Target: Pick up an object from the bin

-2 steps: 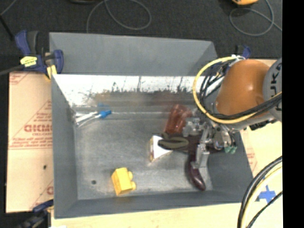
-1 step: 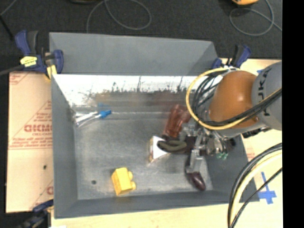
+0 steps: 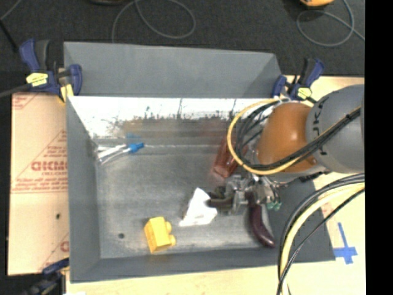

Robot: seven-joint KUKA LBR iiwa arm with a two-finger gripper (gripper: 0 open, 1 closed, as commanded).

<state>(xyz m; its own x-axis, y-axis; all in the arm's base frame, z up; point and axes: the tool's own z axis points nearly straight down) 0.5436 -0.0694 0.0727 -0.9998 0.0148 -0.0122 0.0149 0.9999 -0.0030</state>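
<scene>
— Where do we see the gripper [image 3: 226,200]?
— Low in the bin [image 3: 172,72], at the right side of the floor. It sits under the arm [image 3: 344,128] and its orange cover [image 3: 279,137] (yellow and black cables [image 3: 236,141] loop around that cover).
— What is it next to?
— Its dark end is right at the white wedge [image 3: 196,209]. That is a small, crumpled-looking white piece lying near the middle of the front half of the floor. The gripper meets the wedge's right edge or is just beside it; we cannot tell which.
— Is the gripper wide or narrow? Does it hold anything?
— We cannot tell. Its end is dark and blends in with the parts around it.
— What else lies close by?
— A purple eggplant [image 3: 263,227] lies just right of the gripper, by the right wall near the front corner. A brown thing [image 3: 223,160] sits behind the gripper, partly under the cover.
— And farther away?
— A yellow block [image 3: 158,233] sits near the front wall, left of the white wedge. A clear stick [image 3: 120,150] with a blue tip lies well apart, by the back left corner.
</scene>
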